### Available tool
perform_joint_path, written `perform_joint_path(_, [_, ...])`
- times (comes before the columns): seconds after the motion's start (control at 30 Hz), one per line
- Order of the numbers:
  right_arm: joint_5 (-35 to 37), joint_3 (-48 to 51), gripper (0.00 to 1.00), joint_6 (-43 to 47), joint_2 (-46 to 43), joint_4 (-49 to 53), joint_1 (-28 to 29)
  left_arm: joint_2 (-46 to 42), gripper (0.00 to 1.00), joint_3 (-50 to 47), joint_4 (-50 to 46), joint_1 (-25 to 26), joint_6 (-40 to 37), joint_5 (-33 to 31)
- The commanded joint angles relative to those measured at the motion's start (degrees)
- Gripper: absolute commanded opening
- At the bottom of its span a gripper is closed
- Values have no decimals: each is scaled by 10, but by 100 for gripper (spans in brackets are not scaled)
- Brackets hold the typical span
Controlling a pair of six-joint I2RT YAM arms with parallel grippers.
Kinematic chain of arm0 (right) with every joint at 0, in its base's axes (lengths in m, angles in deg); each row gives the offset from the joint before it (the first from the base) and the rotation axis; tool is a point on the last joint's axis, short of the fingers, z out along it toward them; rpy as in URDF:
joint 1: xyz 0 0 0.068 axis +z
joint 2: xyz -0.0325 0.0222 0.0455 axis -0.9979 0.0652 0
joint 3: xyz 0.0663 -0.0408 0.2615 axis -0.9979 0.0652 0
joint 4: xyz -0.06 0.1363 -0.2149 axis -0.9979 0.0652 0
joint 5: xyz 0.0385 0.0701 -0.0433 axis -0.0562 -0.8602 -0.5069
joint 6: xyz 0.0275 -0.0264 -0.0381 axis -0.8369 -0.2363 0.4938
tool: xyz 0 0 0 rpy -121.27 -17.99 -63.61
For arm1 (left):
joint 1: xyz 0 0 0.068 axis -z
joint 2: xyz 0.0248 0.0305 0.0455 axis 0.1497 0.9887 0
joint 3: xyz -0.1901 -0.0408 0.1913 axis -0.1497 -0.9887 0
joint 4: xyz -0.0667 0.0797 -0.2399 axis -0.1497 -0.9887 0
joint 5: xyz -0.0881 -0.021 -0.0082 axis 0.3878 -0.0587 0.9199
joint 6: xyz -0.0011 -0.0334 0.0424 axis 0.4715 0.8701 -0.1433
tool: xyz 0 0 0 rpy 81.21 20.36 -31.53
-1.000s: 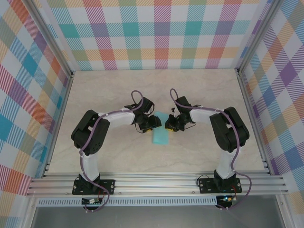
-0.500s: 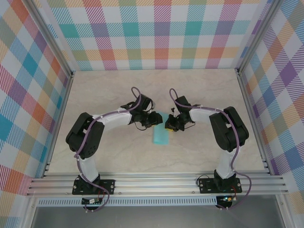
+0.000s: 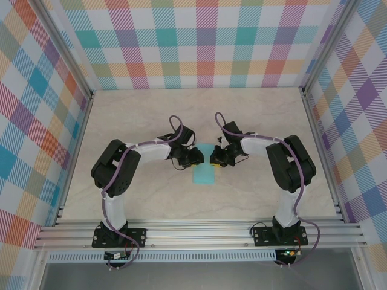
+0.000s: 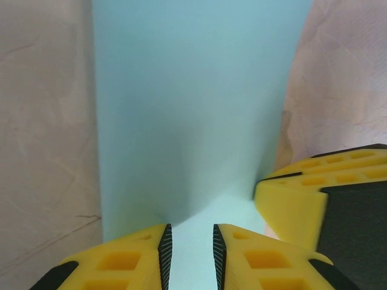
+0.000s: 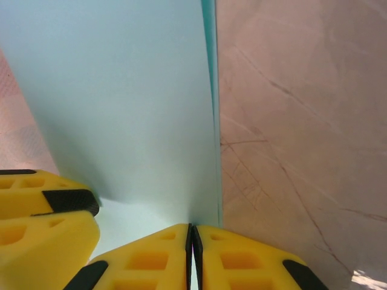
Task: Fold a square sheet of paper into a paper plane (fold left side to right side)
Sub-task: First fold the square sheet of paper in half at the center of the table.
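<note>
1. Moved vs a sec ago: left arm (image 3: 124,163) swung out toward 9 o'clock and is back in. The left gripper (image 3: 194,158) has narrowed its jaws. The square sheet of paper (image 3: 204,174) already lay square to the table (image 3: 133,199) edges and has hardly moved. The right gripper (image 3: 213,158) hasn't budged.
2. Nearest: sheet's near edge lies flat on the table, approx mid-table, at 6 o'clock of both grippers.
3. Left gripper is at the sheet's 9 o'clock edge. In the left wrist view its pads (image 4: 164,251) stand a narrow gap apart w/ turquoise showing in the gap. It isn't clamped on anything, as far as I can tell.
4. Right gripper is at the sheet's 3 o'clock edge. In the right wrist view its pads (image 5: 181,254) are pressed tight together, tips right on that edge, where two layers show. Looks like a pinch on the paper.
5. Farther: sheet runs on past both grippers toward 12 o'clock.
6. Progress (my read): from above the sheet is taller than wide, and w/ the doubled edge that suggests the left-to-right half fold is made or being pressed. No nose or wing folds yet, so it's early and most of the folding is left.
7. Look: plain turquoise, matte and smooth, w/ straight edges and no diagonal creases visible.
</note>
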Motion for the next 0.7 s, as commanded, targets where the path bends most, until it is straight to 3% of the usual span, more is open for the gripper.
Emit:
perform_joint_path(0.0, [41,8,12,17,33,49,4,12,26,-27,-14,-17,-13,-17])
perform_joint_path(0.33, [37,8,11,21,34,48,4,-56,29,-76,1,-55,-35,9])
perform_joint_path(0.67, [36,8,12,20,33,46,4,-93,29,-88,94,-33,-21,101])
